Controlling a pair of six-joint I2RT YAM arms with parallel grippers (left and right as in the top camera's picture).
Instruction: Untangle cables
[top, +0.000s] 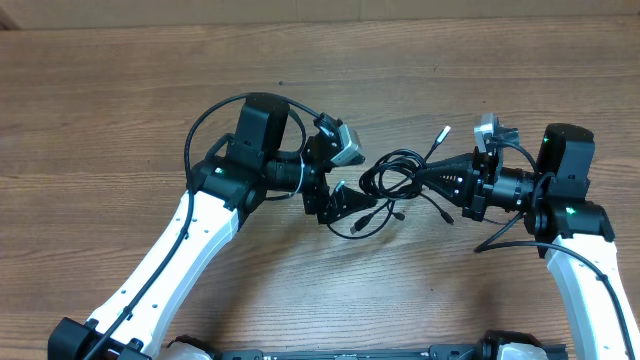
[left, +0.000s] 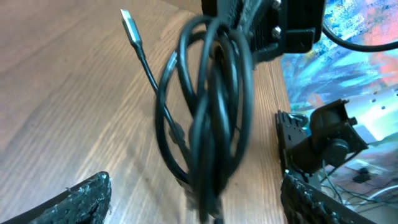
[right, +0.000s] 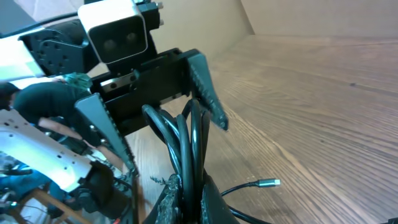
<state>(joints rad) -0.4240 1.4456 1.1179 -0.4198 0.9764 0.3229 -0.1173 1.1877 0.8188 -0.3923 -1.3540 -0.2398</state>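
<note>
Right gripper (right: 186, 194) tight around cables (right: 186, 155)

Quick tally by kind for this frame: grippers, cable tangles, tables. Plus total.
grippers: 2, left gripper open, right gripper shut on the cables
cable tangle: 1, strands uncountable
table: 1
total: 4
</note>
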